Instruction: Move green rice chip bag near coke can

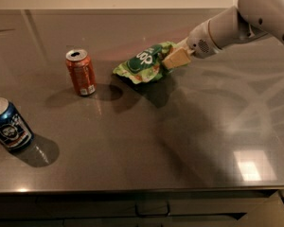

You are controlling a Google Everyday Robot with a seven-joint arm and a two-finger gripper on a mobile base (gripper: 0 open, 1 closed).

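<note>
The green rice chip bag [144,63] is a crinkled light-green bag with a dark green oval logo, held just above the grey counter at centre. My gripper [173,60] comes in from the upper right on a white arm and is shut on the bag's right end with its tan fingers [176,58]. The coke can [81,72], orange-red with a silver top, stands upright to the left of the bag, a short gap away.
A blue can with white graphics [9,125] stands upright near the counter's front left. The grey counter [180,141] runs to a front edge low in the view, with drawers below it.
</note>
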